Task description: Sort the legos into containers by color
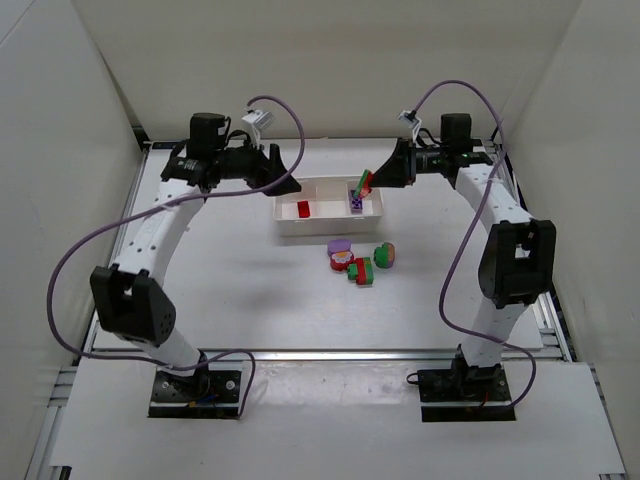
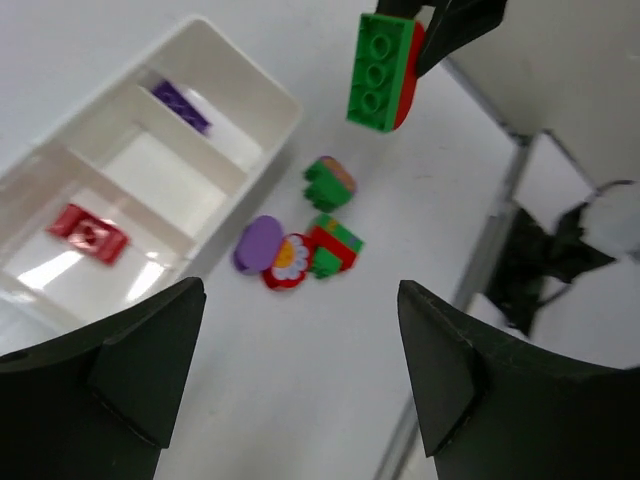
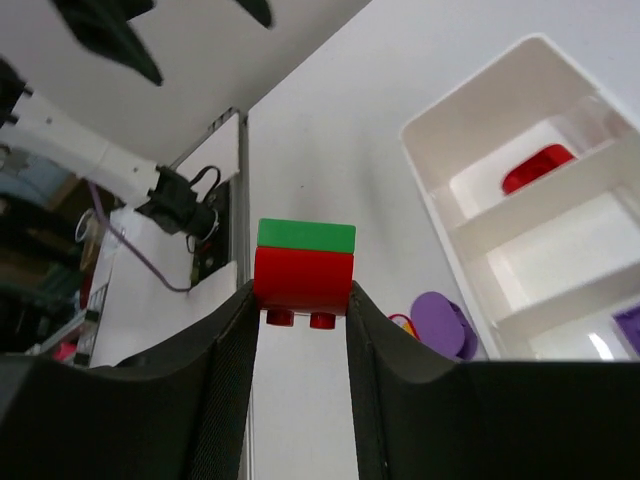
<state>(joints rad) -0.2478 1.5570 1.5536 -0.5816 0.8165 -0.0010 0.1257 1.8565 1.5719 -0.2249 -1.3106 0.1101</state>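
Green-on-red brick (image 3: 304,262) hangs clamped in the right hand (image 3: 300,292) near the tray (image 1: 330,229); left hand (image 2: 300,292) spread, empty.

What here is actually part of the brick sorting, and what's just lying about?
Part of the job: white tray, red brick and purple brick in it, green-red brick in the right tool, loose bricks on the table.
Just there: purple cables, side walls.

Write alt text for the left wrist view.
The right gripper holds a green-and-red brick pair in the air, framed by the open left gripper. A white three-compartment tray holds a red brick at one end and a purple brick at the other; loose bricks lie beside it.
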